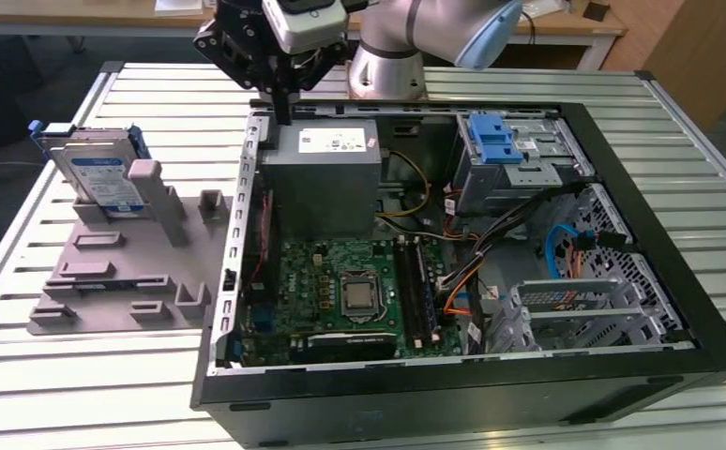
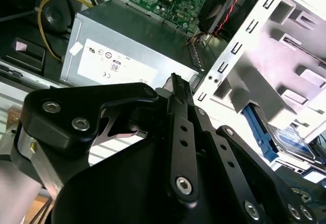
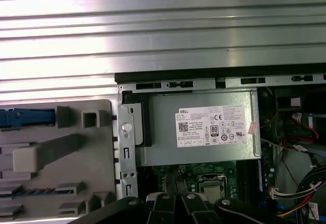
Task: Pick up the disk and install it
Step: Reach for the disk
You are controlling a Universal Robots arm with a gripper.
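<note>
The disk [image 1: 97,175], a silver drive with a white-and-blue label in a blue carrier, stands on edge in a grey fixture [image 1: 126,281] at the exterior view's left, outside the computer case. Part of it shows in the second wrist view [image 2: 294,138], and its blue carrier edge in the first wrist view [image 3: 25,117]. My gripper [image 1: 284,114] hangs above the case's back left corner, over the edge of the grey power supply box [image 1: 325,178], well apart from the disk. Its black fingers [image 2: 175,81] are shut with nothing between them.
The open black computer case [image 1: 663,234] lies on a slatted metal table [image 1: 126,84]. Inside are a green motherboard [image 1: 338,291], cables, a drive cage with a blue latch strip [image 1: 494,141] and a metal bay [image 1: 576,314] at the front right.
</note>
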